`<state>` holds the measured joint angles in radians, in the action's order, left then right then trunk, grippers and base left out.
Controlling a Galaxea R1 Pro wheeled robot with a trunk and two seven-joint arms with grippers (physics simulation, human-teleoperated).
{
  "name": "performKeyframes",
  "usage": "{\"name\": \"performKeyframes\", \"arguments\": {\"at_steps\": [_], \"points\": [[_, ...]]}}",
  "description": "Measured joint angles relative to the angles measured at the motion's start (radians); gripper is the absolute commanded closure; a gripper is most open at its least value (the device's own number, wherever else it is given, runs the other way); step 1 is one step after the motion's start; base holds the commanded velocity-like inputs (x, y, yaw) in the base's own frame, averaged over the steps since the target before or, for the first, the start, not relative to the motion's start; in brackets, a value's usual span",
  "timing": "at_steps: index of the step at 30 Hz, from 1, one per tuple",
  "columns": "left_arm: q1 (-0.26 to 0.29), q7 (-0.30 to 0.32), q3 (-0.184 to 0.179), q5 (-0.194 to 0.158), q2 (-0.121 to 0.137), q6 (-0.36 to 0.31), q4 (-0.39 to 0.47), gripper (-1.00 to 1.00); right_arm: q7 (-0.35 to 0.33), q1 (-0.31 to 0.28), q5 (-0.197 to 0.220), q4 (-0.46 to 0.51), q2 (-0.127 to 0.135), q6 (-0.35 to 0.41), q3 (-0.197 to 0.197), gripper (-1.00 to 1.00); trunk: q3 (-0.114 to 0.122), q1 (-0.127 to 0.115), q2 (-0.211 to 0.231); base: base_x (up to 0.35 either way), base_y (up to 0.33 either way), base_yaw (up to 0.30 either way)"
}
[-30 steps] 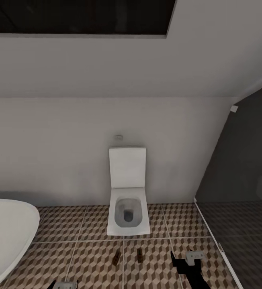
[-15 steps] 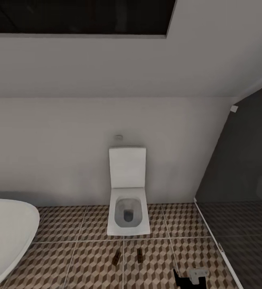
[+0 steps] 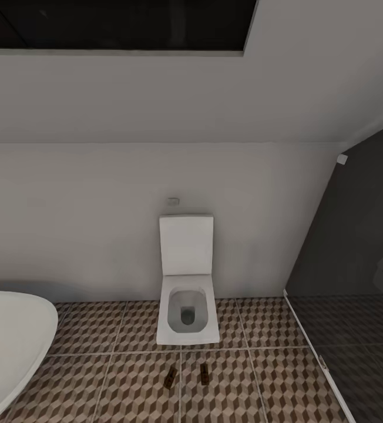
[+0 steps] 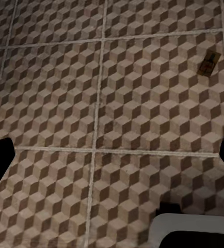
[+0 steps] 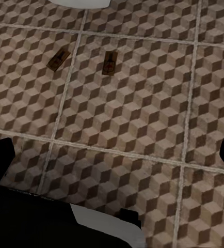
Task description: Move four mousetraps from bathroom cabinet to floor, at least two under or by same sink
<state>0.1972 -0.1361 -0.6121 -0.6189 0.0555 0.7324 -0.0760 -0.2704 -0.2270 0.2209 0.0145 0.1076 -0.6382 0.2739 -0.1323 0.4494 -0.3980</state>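
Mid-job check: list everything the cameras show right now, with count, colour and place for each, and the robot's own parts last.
mousetraps: two, brown wood with dark metal, lying on the floor in front of the toilet, one tilted, left of the grout line, the other right of it, apart.
bathroom floor: one, brown, beige and white cube-pattern tiles, pale grout.
toilet: one, white, lid up, against the back wall.
flush button: one, pale, on the wall above the toilet.
bathtub: one, white, rim at the head view's lower left.
glass partition: one, dark, at the right.
left gripper: black fingertips spread at the frame edges, open, nothing between.
right gripper: likewise open, empty.
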Motion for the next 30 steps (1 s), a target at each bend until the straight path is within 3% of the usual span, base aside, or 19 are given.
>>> {"name": "performKeyframes", "arguments": {"at_steps": [6, 13, 23, 30], "points": [[-0.057, 0.005, -0.001, 0.001, 0.021, 0.002, 0.0, -1.0, -0.056, 0.007, 0.0, 0.0, 0.01, 0.005, 0.0, -1.0, 0.0, 0.0, 0.0, 0.0, 0.0, 0.0], [-0.074, 0.007, -0.003, 0.003, 0.032, 0.001, 0.001, -1.0, -0.032, 0.008, 0.0, 0.002, 0.005, 0.008, 0.0, -1.0, 0.0, 0.0, 0.0, 0.0, 0.0, 0.0], [-0.077, -0.001, -0.001, 0.007, -0.01, -0.002, 0.005, -1.0, 0.069, 0.008, 0.005, 0.007, 0.001, 0.007, -0.003, -1.0, 0.0, 0.0, 0.0, 0.0, 0.0, 0.0], [-0.077, -0.001, -0.001, 0.005, -0.01, 0.001, 0.005, -1.0, 0.075, 0.008, 0.006, 0.008, 0.001, 0.006, -0.003, -1.0, 0.0, 0.0, 0.0, 0.0, 0.0, 0.0]]}}
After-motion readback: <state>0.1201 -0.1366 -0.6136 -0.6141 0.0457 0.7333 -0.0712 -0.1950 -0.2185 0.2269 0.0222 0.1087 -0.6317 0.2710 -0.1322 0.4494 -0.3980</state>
